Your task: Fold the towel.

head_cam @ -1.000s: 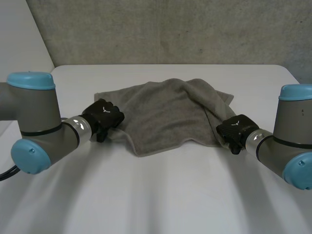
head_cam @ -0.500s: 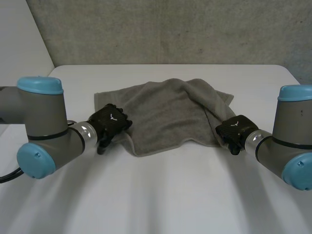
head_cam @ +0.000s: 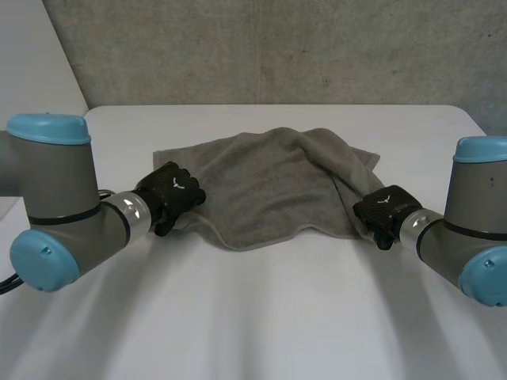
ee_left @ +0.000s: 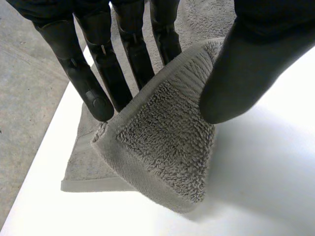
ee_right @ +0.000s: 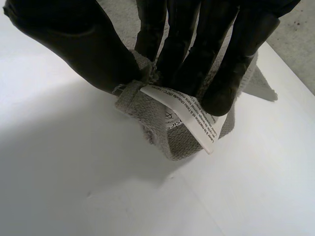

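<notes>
While the grey towel [head_cam: 273,182] lies rumpled in the middle of the white table [head_cam: 261,317], its near left corner is pinched between the thumb and fingers of the left robot hand [head_cam: 170,194]; its near right corner, bearing a white label [ee_right: 184,117], is gripped by the curled fingers of the right robot hand [head_cam: 383,212].

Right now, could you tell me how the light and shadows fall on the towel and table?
Head view: even light, no glare on the table. Left wrist view: the raised towel throws a soft shadow on the table. Right wrist view: the white label is brightest, with dark shadow under the towel.
</notes>
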Motion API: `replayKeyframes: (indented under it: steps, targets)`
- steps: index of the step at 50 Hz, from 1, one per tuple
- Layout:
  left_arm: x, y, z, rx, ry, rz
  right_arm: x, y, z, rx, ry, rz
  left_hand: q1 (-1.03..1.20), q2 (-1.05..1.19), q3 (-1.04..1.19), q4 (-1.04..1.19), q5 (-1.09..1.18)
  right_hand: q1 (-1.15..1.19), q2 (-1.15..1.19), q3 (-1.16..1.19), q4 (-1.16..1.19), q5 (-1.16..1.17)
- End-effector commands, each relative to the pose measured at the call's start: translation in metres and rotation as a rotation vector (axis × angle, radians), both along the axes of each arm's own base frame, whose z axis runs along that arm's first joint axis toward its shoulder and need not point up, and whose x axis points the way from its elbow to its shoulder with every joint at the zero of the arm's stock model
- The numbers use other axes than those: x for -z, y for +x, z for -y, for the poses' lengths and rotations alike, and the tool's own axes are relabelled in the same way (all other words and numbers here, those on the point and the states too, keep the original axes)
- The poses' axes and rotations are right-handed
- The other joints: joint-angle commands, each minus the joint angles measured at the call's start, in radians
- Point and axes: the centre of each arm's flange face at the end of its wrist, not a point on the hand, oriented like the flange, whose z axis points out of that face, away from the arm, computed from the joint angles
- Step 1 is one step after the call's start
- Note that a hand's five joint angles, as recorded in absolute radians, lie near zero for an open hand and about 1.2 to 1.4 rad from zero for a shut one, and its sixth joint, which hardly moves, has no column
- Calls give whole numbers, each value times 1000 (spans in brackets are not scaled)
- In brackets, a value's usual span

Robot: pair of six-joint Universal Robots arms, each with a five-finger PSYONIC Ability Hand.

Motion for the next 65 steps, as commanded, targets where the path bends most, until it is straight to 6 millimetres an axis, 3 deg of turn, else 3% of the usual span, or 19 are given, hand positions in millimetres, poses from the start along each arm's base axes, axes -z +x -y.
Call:
replayKeyframes:
  steps: [1,5,13,15,18,20,21,23,28,33,40,42,47,54,56,59,62,63,65]
  targets:
    - [9,10,-7,-18,50,27,-4,0,0,2,-10,2,191,186,188,193,20,53,49,54,46,54]
    - [11,17,-3,-39,61,26,-7,0,0,2,-16,4,227,222,224,229,56,53,49,54,46,54]
    - [-5,22,3,-60,27,-14,-44,-1,-1,4,-108,37,227,222,224,229,56,53,49,54,46,54]
    - [-15,21,5,-70,9,-59,-75,-6,-1,17,-188,66,227,222,224,229,56,53,49,54,46,54]
    - [-25,23,6,-84,-14,-90,-95,-11,-1,33,-242,82,227,222,224,229,56,53,49,54,46,54]
    - [-53,28,12,-125,-93,-186,-139,-28,-2,75,-362,112,227,222,224,229,56,53,49,54,46,54]
    - [-54,28,12,-126,-93,-186,-139,-28,-2,75,-363,112,227,222,224,229,56,53,49,54,46,54]
    - [-83,36,17,-166,-187,-296,-179,-42,-11,110,-467,130,227,222,224,229,56,53,49,54,46,54]
    - [-120,47,17,-205,-284,-437,-213,-56,-22,152,-521,128,227,222,224,229,56,53,49,54,46,54]
    - [-132,57,15,-233,-294,-504,-215,-74,-23,190,-464,84,227,222,224,229,56,53,49,54,46,54]
    - [-111,53,12,-232,-223,-483,-198,-81,-16,186,-404,-5,227,222,224,229,56,53,49,54,46,54]
    - [-84,48,20,-235,-155,-448,-179,-76,-4,158,-354,-42,227,222,224,229,56,53,49,54,46,54]
    - [-55,36,38,-221,-117,-393,-151,-60,13,106,-294,-87,227,222,224,229,56,53,49,54,46,54]
    - [-46,14,76,-180,-201,-343,-122,-29,44,52,-285,-127,227,222,224,229,56,53,49,54,46,54]
    - [-55,10,85,-172,-246,-351,-125,-23,55,66,-339,-125,227,222,224,229,56,53,49,54,46,54]
    - [-88,3,103,-153,-382,-423,-152,-9,77,108,-545,-69,227,222,224,229,56,53,49,54,46,54]
    - [-156,-1,118,-116,-632,-677,-211,1,93,206,-967,132,227,222,224,229,56,53,49,54,46,54]
    - [-156,-1,118,-116,-633,-678,-211,1,93,206,-969,133,227,222,224,229,56,53,49,54,46,54]
    - [-206,11,114,-94,-737,-892,-255,-6,73,238,-1179,259,227,222,224,229,56,53,49,54,46,54]
